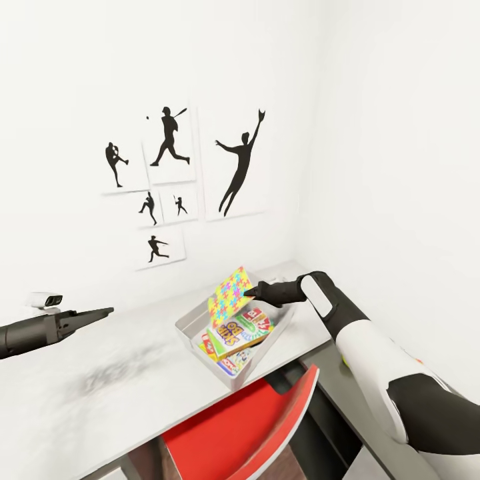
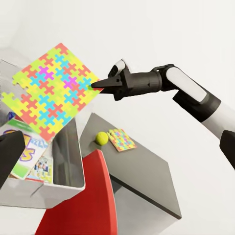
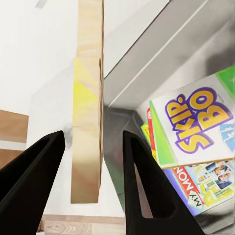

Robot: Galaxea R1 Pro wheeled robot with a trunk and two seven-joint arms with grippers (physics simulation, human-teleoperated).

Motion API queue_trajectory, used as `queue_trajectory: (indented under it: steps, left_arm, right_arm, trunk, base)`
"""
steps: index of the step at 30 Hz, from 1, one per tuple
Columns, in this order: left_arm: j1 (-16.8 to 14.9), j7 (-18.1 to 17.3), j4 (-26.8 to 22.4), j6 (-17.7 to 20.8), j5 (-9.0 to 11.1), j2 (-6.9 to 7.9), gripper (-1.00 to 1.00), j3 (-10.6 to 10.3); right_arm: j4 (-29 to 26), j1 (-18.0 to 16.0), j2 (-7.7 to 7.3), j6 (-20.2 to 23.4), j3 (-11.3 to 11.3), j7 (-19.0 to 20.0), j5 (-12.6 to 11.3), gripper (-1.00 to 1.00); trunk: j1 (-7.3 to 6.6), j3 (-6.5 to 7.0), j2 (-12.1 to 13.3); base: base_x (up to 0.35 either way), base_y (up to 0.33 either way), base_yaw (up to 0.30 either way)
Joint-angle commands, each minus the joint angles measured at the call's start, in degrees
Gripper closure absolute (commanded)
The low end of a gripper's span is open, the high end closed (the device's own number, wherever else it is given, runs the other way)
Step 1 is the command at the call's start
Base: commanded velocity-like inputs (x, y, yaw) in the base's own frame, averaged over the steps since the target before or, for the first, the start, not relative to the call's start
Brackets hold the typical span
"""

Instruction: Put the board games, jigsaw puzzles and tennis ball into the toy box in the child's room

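Red chair (image 1: pixel 247 427) cut off at frame bottom | right gripper (image 1: pixel 248 291) pinching jigsaw puzzle (image 1: pixel 229 292) tilted over toy box (image 1: pixel 190 325) | board games (image 1: pixel 241 332) stacked inside, lower ones half hidden | left gripper (image 1: pixel 107 311) grip unclear, off to the side above table (image 1: pixel 100 387)

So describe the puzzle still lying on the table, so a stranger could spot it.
Find the dark grey lower section beyond the toy box. A small square jigsaw puzzle lies flat there beside the tennis ball, unlike the puzzle held over the box.
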Motion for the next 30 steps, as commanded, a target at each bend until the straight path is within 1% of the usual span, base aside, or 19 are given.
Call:
queue_trajectory:
  steps: [1, 10, 18, 28, 30]
  left_arm:
    - [-0.05, -0.25, 0.0, 0.61, -0.07, 0.01, -1.0, -0.01]
    - [-0.05, -0.25, 0.0, 0.61, -0.07, 0.01, -1.0, -0.01]
    - [-0.05, -0.25, 0.0, 0.61, -0.07, 0.01, -1.0, -0.05]
    - [-0.05, -0.25, 0.0, 0.61, -0.11, 0.01, -1.0, -0.09]
    - [-0.05, -0.25, 0.0, 0.61, -0.14, 0.01, -1.0, -0.09]
  right_arm:
    - [0.0, -0.06, -0.01, 0.09, 0.02, 0.52, 0.58, 1.0]
    - [0.0, -0.08, -0.01, 0.09, 0.01, 0.52, 0.58, 1.0]
    - [0.07, -0.08, -0.02, 0.12, 0.02, 0.52, 0.58, 1.0]
    - [0.3, -0.06, -0.06, 0.17, 0.07, 0.51, 0.52, 1.0]
    - [1.42, -0.06, -0.08, 0.32, 0.06, 0.61, 0.48, 1.0]
  trunk:
    - [0.05, -0.13, -0.13]
    - [0.05, -0.13, -0.13]
    - [0.05, -0.13, -0.13]
    - [0.05, -0.13, -0.13]
    - [0.05, -0.13, -0.13]
  base:
    - [0.091, 0.0, 0.0]
    - [0.021, 0.0, 0.0]
    - [0.104, 0.038, 0.0]
    - [0.008, 0.002, 0.0]
    - [0.0, 0.0, 0.0]
